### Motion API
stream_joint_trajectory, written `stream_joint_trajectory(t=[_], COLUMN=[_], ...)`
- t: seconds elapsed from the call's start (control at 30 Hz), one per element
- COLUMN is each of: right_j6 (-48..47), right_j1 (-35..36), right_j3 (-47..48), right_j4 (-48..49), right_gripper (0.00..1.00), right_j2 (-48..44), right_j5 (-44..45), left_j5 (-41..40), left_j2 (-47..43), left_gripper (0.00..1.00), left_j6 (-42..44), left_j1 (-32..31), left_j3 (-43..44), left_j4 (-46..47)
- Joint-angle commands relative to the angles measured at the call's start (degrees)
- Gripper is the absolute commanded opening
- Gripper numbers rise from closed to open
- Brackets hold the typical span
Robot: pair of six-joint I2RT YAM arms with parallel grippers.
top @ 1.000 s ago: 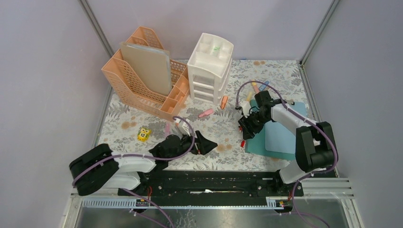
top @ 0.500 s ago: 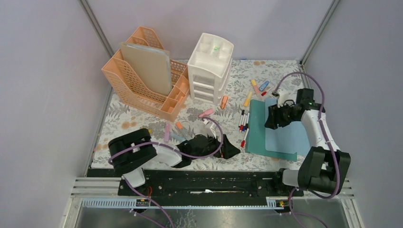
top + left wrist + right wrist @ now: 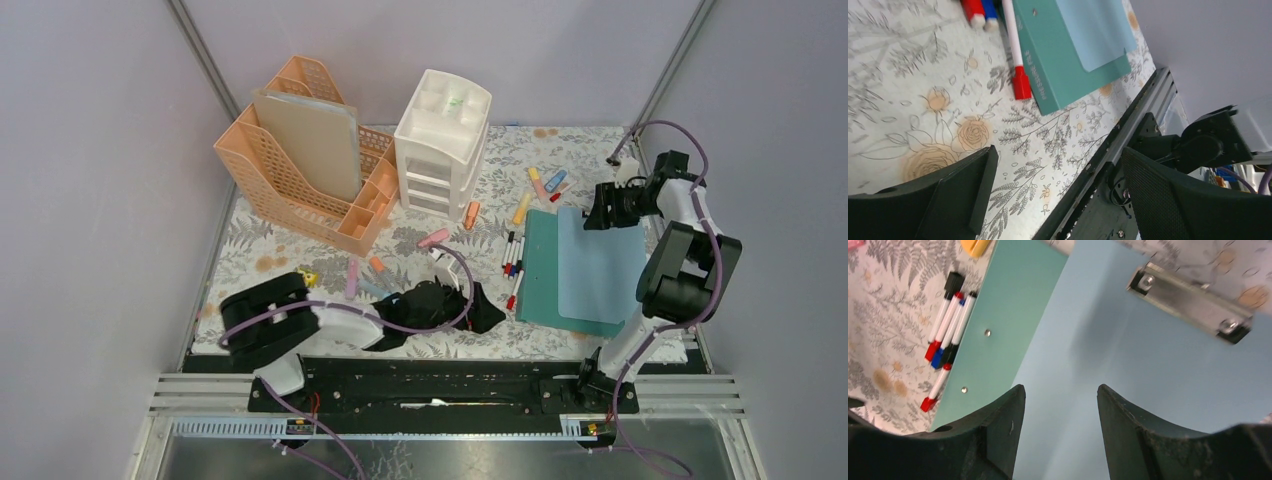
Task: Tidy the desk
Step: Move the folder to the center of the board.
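The desk (image 3: 262, 250), under its leaf-and-flower cloth, holds a teal folder (image 3: 536, 270) with a pale blue clipboard (image 3: 603, 268) lying on it at the right. Several markers (image 3: 512, 256) lie along the folder's left edge. My right gripper (image 3: 598, 208) hovers open over the clipboard's far end, nothing between its fingers; in the right wrist view the right gripper (image 3: 1060, 390) sits above the blue clipboard (image 3: 1128, 370), near its metal clip (image 3: 1190, 302). My left gripper (image 3: 480, 312) is wide open and empty, low over the cloth by the front rail (image 3: 1128, 125), close to a red-capped marker (image 3: 1018, 75).
A peach file rack (image 3: 300, 170) with folders and a white drawer unit (image 3: 440, 140) stand at the back. Highlighters (image 3: 545, 184) lie behind the folder, an orange one (image 3: 471, 214) and a pink one (image 3: 433, 238) mid-table. A yellow die (image 3: 308, 277) shows beside my left arm.
My right gripper has pulled away from the markers, rightward and back to the clipboard's far end. My left arm swung right along the front edge, and is moving now.
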Motion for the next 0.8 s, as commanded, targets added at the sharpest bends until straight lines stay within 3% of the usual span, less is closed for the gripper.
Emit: stream_joint_trajectory(t=[0.0,0.2,0.23,0.27,0.3,0.53,0.67,0.77], right_j6=[0.2,0.2,0.2,-43.82,-48.27,-45.12,-53.72,-63.24], right_j1=[0.16,0.14,0.18,0.38,0.51,1.46,1.52,2.28], right_j3=[6.53,12.8,14.18,15.85,17.61,20.48,18.78,19.63], right_j4=[-0.64,-0.64,8.13,-4.38,-6.73,-9.3,-10.24,-14.31], right_gripper=[0.62,0.62,0.75,0.97,0.99,0.99,0.99,0.91], right_j2=[3.25,8.0,8.98,9.94,11.0,12.95,12.91,14.52], right_j5=[-0.88,-0.88,7.66,12.4,12.83,11.99,11.28,10.26], left_j5=[-8.41,-15.11,-15.87,-16.59,-17.59,-21.47,-21.75,-21.92], left_j2=[-11.33,-23.16,-25.23,-26.99,-29.01,-39.31,-42.07,-43.01], left_gripper=[0.99,0.99,0.99,0.99,0.99,0.99,0.99,0.99], left_j6=[8.13,14.8,15.34,15.9,16.3,17.77,18.82,19.63], left_j1=[-0.45,-0.45,-0.45,-0.45,-0.45,-0.36,-0.36,-0.36], left_j3=[-0.05,-2.38,-3.12,-3.94,-4.72,-9.51,-10.84,-11.48], left_j4=[-7.65,-15.88,-16.46,-17.09,-17.53,-19.56,-20.03,-19.99])
